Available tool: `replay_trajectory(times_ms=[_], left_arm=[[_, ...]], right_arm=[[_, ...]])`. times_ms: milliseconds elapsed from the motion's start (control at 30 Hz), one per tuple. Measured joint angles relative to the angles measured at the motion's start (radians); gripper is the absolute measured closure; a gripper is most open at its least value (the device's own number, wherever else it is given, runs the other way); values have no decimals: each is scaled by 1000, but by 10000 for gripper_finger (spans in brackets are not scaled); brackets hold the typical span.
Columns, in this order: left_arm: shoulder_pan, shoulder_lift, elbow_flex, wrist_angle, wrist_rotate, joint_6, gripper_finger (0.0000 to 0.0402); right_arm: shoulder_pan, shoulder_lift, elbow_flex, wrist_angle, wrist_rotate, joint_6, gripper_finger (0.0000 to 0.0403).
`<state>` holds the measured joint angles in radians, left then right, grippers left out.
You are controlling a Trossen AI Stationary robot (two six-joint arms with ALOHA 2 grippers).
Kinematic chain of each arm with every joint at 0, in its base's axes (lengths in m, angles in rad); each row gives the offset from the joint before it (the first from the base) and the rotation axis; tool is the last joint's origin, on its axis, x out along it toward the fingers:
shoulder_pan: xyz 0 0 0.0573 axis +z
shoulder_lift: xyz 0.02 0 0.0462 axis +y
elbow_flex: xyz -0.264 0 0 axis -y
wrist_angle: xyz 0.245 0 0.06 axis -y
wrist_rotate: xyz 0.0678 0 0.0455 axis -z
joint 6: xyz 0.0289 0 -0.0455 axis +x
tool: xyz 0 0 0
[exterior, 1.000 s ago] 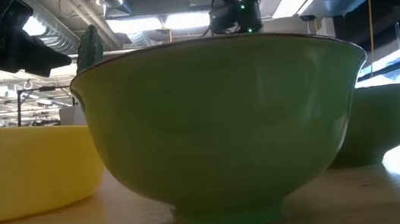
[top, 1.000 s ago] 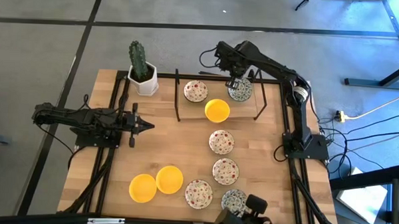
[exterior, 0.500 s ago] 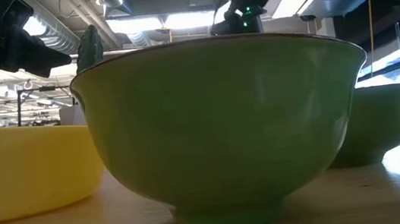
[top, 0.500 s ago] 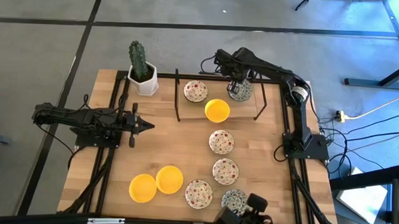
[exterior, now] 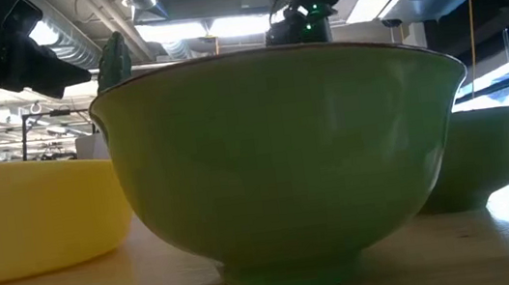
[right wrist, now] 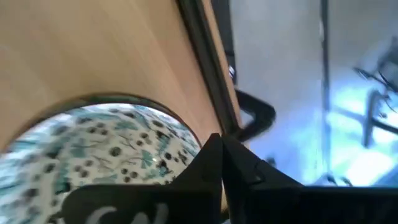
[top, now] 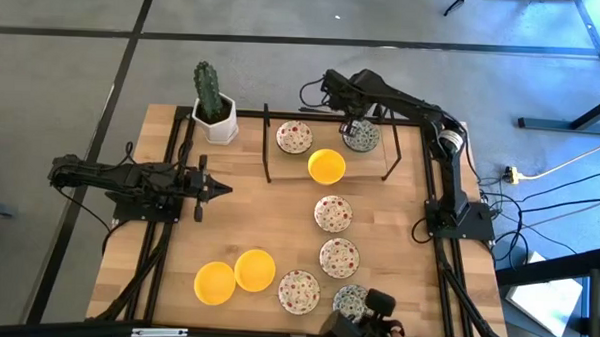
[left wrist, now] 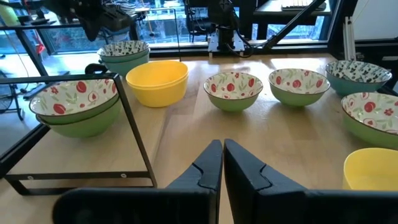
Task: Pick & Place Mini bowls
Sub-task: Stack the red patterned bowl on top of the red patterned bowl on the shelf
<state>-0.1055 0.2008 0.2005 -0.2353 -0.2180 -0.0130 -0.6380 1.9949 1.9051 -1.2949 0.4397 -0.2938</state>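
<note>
Right gripper [top: 353, 123] is hanging over the far right part of the table [top: 268, 217], directly above the green-grey patterned bowl [top: 361, 137] that is sitting on the black wire rack [top: 268, 152]. In the right wrist view its two fingers [right wrist: 211, 163] are pressed together with no gap, and nothing is sitting between them; the patterned bowl's rim [right wrist: 99, 134] is lying just beside and under the fingertips. Whether the tips are touching the rim cannot be told.

On the same rack, a red-floral bowl [top: 294, 137] is sitting to the left of the patterned one; the left wrist view is showing each of these as a stack of two. A plain yellow bowl [top: 326, 166] is sitting within the rack at its front edge, near but apart from the right gripper.

Left gripper [top: 222, 190] is waiting over the left-middle of the table, pointing toward the centre, fingers [left wrist: 214, 165] closed on nothing. It is well apart from every bowl.

Remaining bowls are lying nearer the front edge: two red-floral ones [top: 332, 213] [top: 339, 257] in a line down the right-centre, a third [top: 299, 291] at the front, a second green-grey patterned bowl [top: 351, 301] beside it, and two yellow bowls [top: 254, 270] [top: 215, 283] touching or nearly touching at front left.

A cactus in a white pot [top: 213, 103] is standing at the far left corner.
</note>
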Motion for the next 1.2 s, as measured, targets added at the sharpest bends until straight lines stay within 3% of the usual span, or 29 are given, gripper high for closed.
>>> replay_trajectory(times_ms=[67, 233, 333, 467, 500, 633, 800, 933, 1200], left_arm=[[0, 0, 0, 0, 0, 1, 391], [0, 0, 0, 0, 0, 1, 391], [0, 0, 0, -1, 0, 1, 391], [0, 0, 0, -18, 18, -1, 391], [0, 0, 0, -26, 22, -4, 391], [0, 0, 0, -58, 26, -28, 391], [0, 0, 0, -63, 26, -53, 391], [0, 0, 0, -62, 26, -56, 391], [0, 0, 0, -60, -6, -79, 391]], right_arm=[[0, 0, 29, 11, -79, -33, 402], [13, -62, 47, 216, -563, -90, 402], [47, -104, 49, 319, -737, -100, 402], [106, -121, 47, 377, -1128, -177, 402], [131, -124, 47, 397, -1175, -179, 402], [230, -129, 23, 425, -1186, -204, 402], [323, -153, -116, 535, -1298, -233, 402], [386, -234, -303, 768, -1305, -159, 402], [487, -471, -729, 1140, -1210, -91, 402]])
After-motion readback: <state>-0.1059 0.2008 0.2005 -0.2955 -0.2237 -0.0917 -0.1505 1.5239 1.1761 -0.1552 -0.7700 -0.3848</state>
